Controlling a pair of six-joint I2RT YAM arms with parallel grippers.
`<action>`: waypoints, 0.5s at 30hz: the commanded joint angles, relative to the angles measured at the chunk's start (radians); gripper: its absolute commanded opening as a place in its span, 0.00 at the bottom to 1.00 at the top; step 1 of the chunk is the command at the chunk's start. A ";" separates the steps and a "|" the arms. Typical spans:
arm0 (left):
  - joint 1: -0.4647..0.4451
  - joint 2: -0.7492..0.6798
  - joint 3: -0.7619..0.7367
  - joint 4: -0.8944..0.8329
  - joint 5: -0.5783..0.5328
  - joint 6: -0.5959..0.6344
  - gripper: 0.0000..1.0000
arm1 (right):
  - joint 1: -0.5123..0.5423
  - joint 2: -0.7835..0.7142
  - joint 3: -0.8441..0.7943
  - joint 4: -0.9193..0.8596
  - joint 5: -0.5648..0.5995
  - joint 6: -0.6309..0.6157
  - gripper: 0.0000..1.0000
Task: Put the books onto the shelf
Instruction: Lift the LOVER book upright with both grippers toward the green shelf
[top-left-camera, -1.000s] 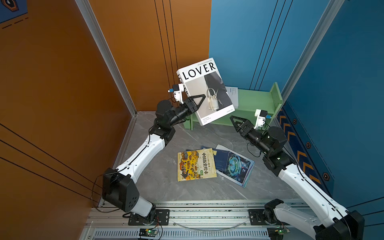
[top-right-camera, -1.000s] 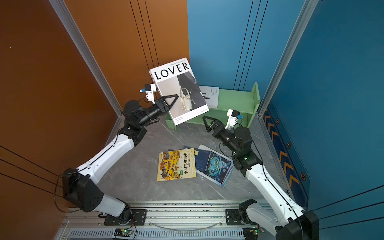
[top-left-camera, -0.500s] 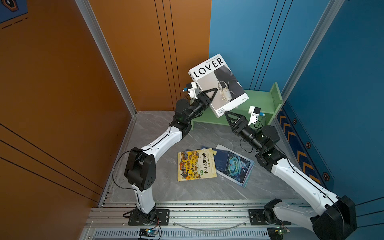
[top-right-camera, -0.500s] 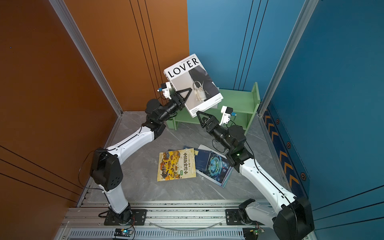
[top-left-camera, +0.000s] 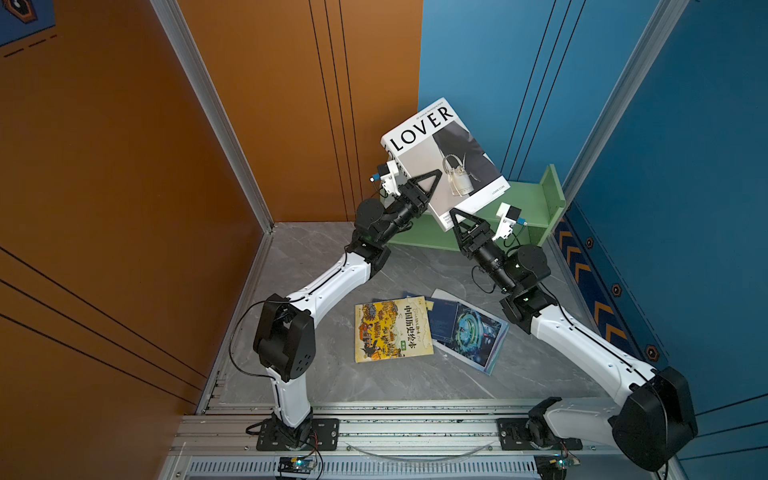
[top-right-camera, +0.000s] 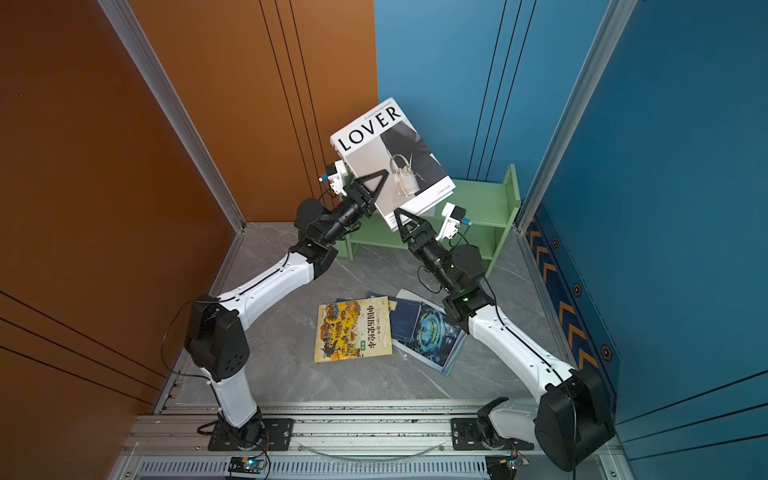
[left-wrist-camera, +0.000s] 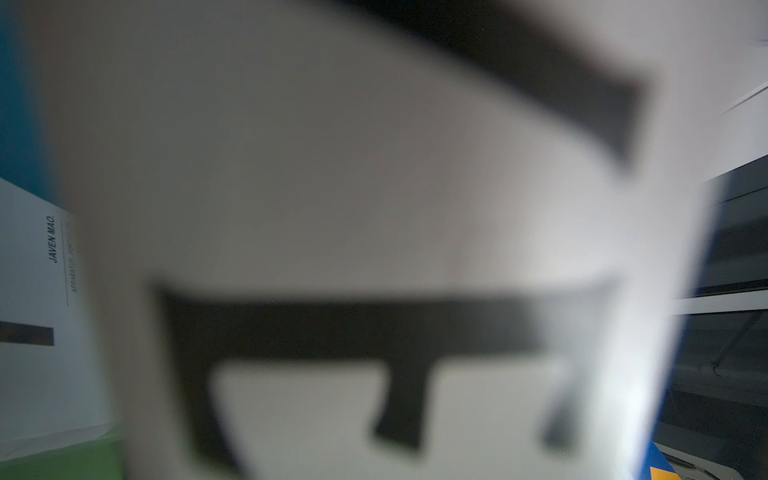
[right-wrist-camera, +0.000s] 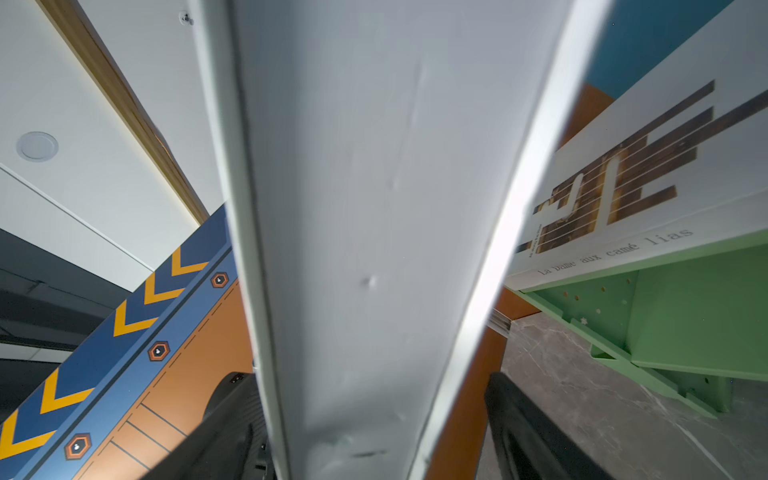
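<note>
White LOVER book hangs tilted above the green shelf; its long axis slants down toward the upper tier; the left tool is clamped on 1 long edge; the right tool, nearer the shelf, straddles the lower short edge, jaws apart; lowering should probably follow that axis.

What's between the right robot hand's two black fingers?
The edge of the LOVER book. The right wrist view shows it between the fingers of the right gripper, with a gap beside one.

Left claw grips LOVER book; over shelf
</note>
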 joint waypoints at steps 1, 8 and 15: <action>-0.014 0.014 0.054 0.056 -0.019 -0.020 0.30 | 0.011 0.018 0.045 0.074 0.012 0.015 0.77; -0.026 0.017 0.056 0.055 -0.032 -0.011 0.35 | 0.016 0.051 0.058 0.118 0.002 0.062 0.62; -0.025 0.005 0.048 0.056 -0.030 -0.012 0.42 | 0.017 0.061 0.056 0.145 -0.005 0.084 0.51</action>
